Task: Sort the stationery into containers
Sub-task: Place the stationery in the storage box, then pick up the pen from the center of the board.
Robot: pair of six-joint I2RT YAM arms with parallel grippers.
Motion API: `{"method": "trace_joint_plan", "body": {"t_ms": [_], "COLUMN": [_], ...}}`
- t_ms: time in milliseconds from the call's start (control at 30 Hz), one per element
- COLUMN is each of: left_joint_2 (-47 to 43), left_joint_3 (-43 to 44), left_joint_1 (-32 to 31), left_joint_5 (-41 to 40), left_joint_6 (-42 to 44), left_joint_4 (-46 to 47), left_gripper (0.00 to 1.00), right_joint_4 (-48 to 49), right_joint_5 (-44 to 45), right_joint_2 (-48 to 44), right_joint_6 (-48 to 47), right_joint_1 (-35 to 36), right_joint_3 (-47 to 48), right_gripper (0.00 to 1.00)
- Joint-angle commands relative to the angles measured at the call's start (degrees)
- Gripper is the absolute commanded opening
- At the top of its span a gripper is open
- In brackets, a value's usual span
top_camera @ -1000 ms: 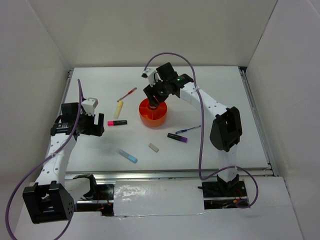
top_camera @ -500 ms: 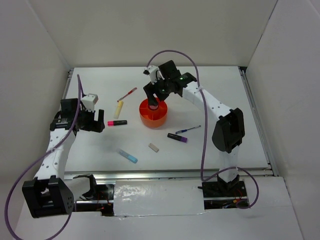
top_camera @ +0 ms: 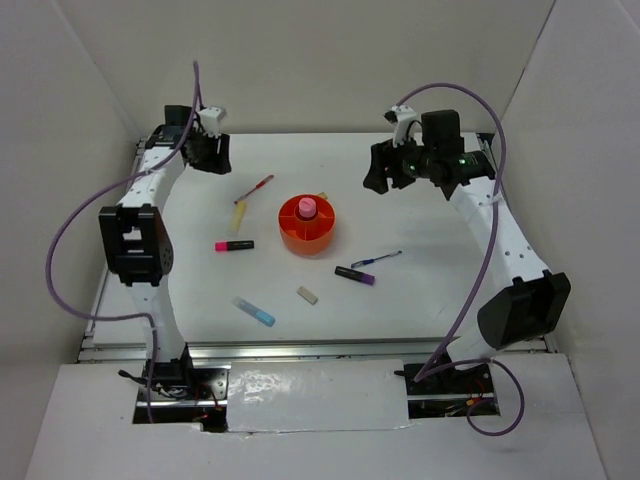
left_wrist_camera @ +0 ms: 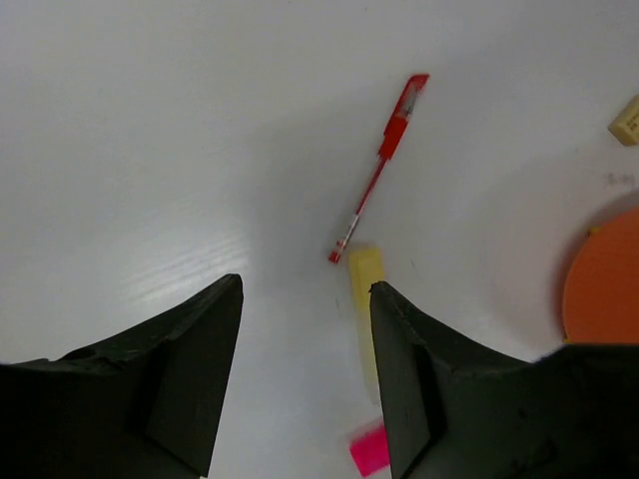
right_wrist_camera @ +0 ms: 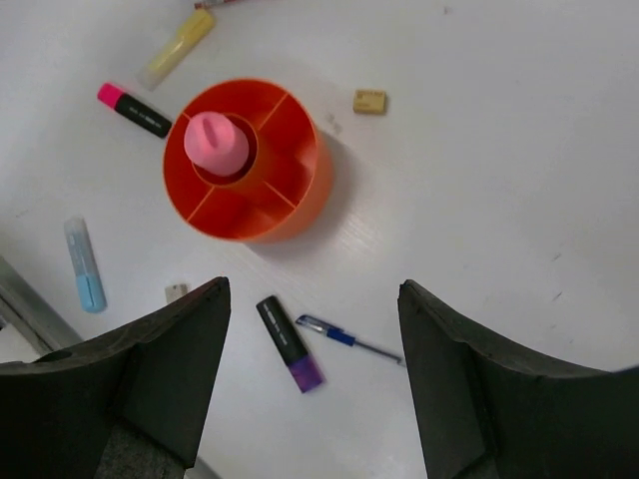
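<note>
The orange organizer [top_camera: 325, 238] stands mid-table with the pink cylinder [top_camera: 308, 208] upright in its central cup. On the table lie the red pen [top_camera: 254, 189], yellow marker [top_camera: 238, 217], pink-black marker [top_camera: 234, 245], light blue marker [top_camera: 256, 312], eraser [top_camera: 307, 295], purple-black marker [top_camera: 355, 275] and thin blue pen [top_camera: 377, 259]. My left gripper [top_camera: 205, 155] is open and empty at the far left, above the red pen [left_wrist_camera: 384, 165] and yellow marker [left_wrist_camera: 364, 299]. My right gripper [top_camera: 380, 170] is open and empty, high at the far right, looking down on the organizer [right_wrist_camera: 300, 200] and cylinder [right_wrist_camera: 218, 143].
A small beige block [right_wrist_camera: 369, 101] lies just behind the organizer, also in the left wrist view [left_wrist_camera: 626, 120]. White walls close in the table on the left, back and right. The purple-black marker [right_wrist_camera: 290, 344] and blue pen [right_wrist_camera: 349, 339] lie close together.
My right gripper has let go of the pink cylinder in the central cup and pulled up and back to the right. My left arm has swung from the left side to the far left corner.
</note>
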Motion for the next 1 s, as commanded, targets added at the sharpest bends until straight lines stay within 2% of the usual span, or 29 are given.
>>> {"method": "trace_joint_plan", "body": {"t_ms": [0, 133, 300, 467, 767, 967], "left_joint_2": [7.36, 14.31, 25.73, 27.33, 31.63, 32.69], "left_joint_3": [8.82, 16.20, 31.40, 28.36, 29.93, 28.62], "left_joint_1": [-2.56, -6.25, -9.15, -11.44, -11.62, -11.71], "left_joint_5": [-0.03, -1.88, -0.12, -3.63, -6.27, -6.71], "left_joint_6": [-1.25, 0.59, 1.65, 2.62, 1.04, 1.65], "left_joint_4": [-1.31, 0.18, -6.05, -4.48, -5.27, -5.88], "left_gripper": [0.65, 0.66, 0.69, 0.70, 0.69, 0.63], "right_joint_4": [0.11, -0.07, -0.51, -0.86, -0.78, -0.95], "right_joint_5": [-1.88, -1.97, -1.79, -1.44, -2.76, -1.79], "right_joint_2": [-1.82, -2.97, -3.32, -2.97, -1.92, -1.65], "right_joint_6": [1.53, 1.97, 1.62, 1.27, 1.97, 1.62], "right_joint_1": [-1.82, -3.58, -4.55, -4.90, -4.73, -4.11], "right_joint_3": [-4.60, -7.77, -10.06, -10.94, -10.77, -10.85], "right_gripper": [0.74, 0.74, 0.74, 0.73, 0.73, 0.71]}}
